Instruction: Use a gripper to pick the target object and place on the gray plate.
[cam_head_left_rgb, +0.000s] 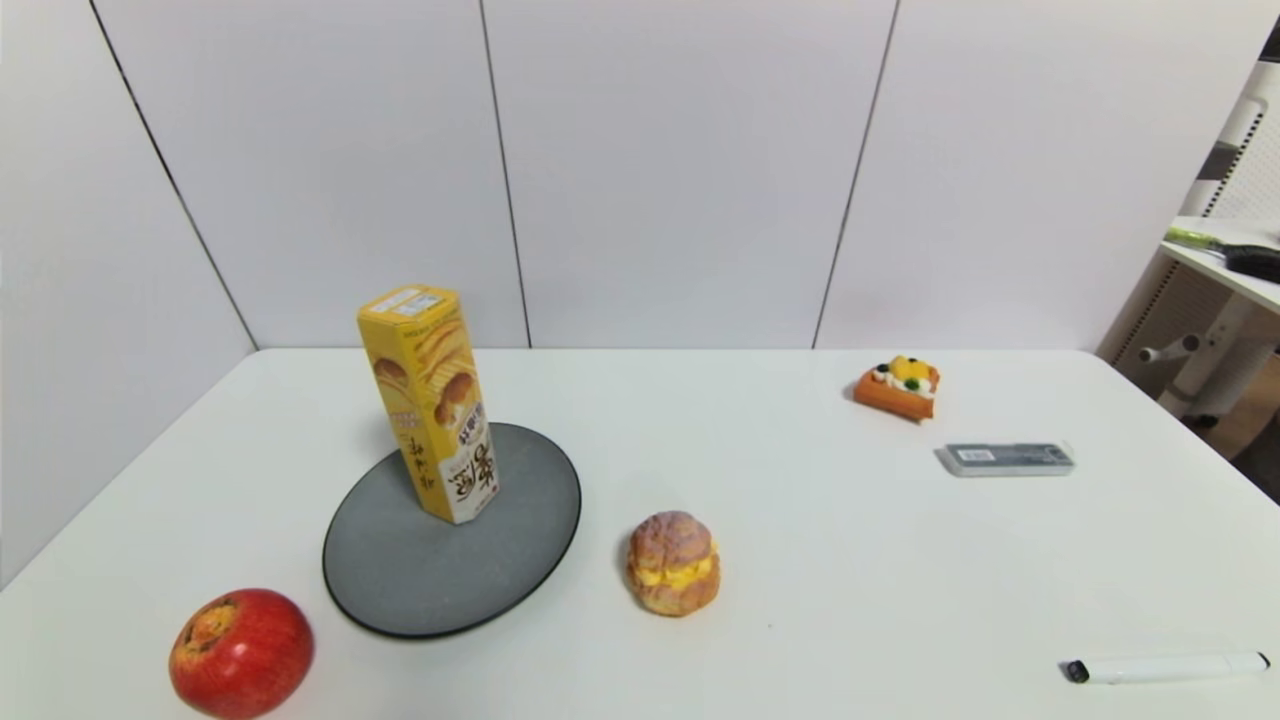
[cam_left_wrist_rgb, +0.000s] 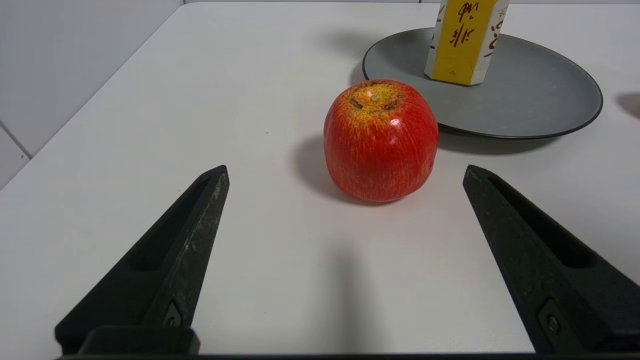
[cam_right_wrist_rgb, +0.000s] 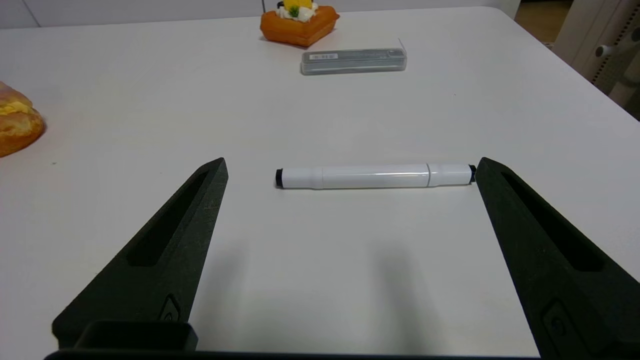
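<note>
The tall yellow snack box (cam_head_left_rgb: 430, 400) stands upright on the far part of the gray plate (cam_head_left_rgb: 400, 580), left of the table's middle. Its lower part (cam_left_wrist_rgb: 465, 45) and the plate (cam_left_wrist_rgb: 530, 100) also show in the left wrist view. Neither gripper shows in the head view. My left gripper (cam_left_wrist_rgb: 345, 170) is open and empty, low over the table near its front left, just short of the red apple (cam_left_wrist_rgb: 381, 141). My right gripper (cam_right_wrist_rgb: 350, 162) is open and empty near the front right, just short of a white marker (cam_right_wrist_rgb: 375, 176).
The red apple (cam_head_left_rgb: 241, 653) sits at the front left beside the plate. A brown cream puff (cam_head_left_rgb: 673, 563) lies right of the plate. An orange fruit tart (cam_head_left_rgb: 897, 386) and a gray case (cam_head_left_rgb: 1006, 458) lie far right. The white marker (cam_head_left_rgb: 1165, 667) lies front right.
</note>
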